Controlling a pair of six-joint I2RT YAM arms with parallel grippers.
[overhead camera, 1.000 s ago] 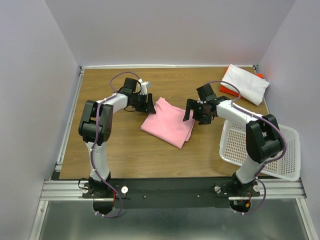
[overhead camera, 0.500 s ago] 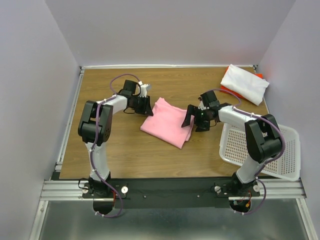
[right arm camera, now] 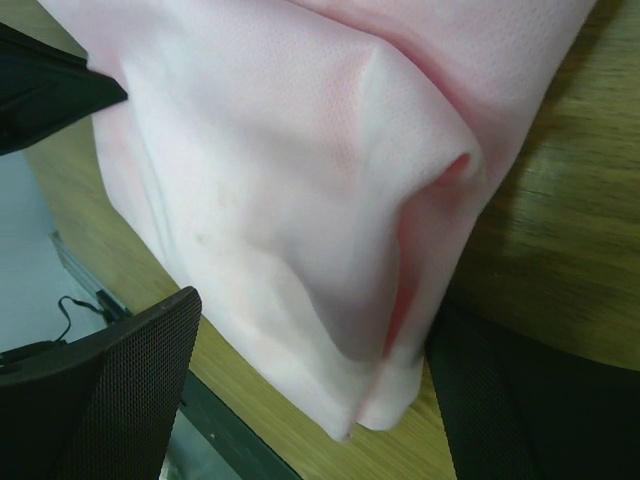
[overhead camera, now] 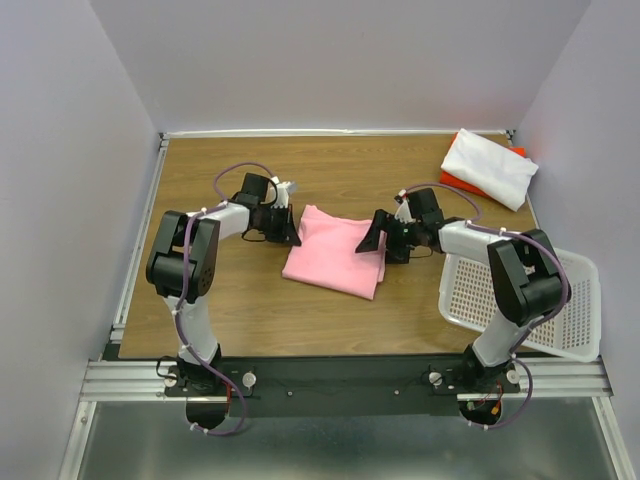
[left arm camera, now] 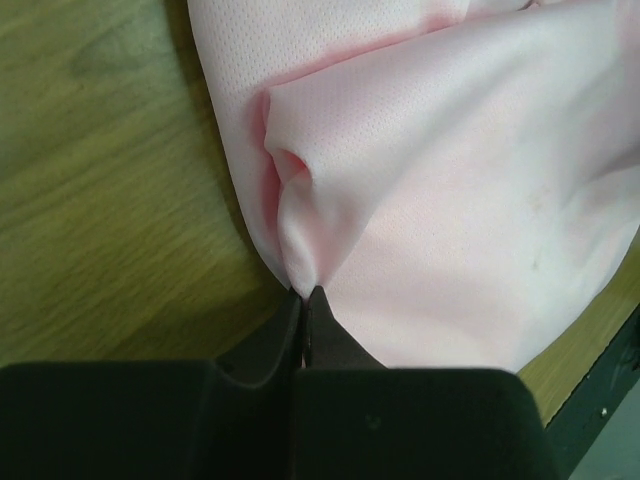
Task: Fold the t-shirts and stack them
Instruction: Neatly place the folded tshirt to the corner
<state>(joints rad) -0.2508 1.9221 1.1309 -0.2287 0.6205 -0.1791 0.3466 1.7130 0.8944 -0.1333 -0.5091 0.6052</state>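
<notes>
A folded light pink t-shirt (overhead camera: 335, 250) lies mid-table. My left gripper (overhead camera: 291, 233) is shut on its left edge; the left wrist view shows the jaws pinching a fold of pink cloth (left arm camera: 420, 180) at the left gripper's tips (left arm camera: 304, 292). My right gripper (overhead camera: 378, 238) stands open at the shirt's right edge. In the right wrist view the pink shirt's corner (right arm camera: 300, 200) lies between the wide-spread fingers (right arm camera: 130, 370) of the right gripper (right arm camera: 320, 400). A folded white t-shirt (overhead camera: 490, 166) rests on an orange-red one (overhead camera: 455, 183) at the back right.
A white perforated basket (overhead camera: 560, 310) sits tilted at the table's right edge, beside the right arm. The wooden table (overhead camera: 250, 300) is bounded by grey walls at the back and sides.
My left gripper has shut on the pink shirt's left edge. The shirt has been turned squarer to the table. My right gripper has moved down and in to the shirt's right edge.
</notes>
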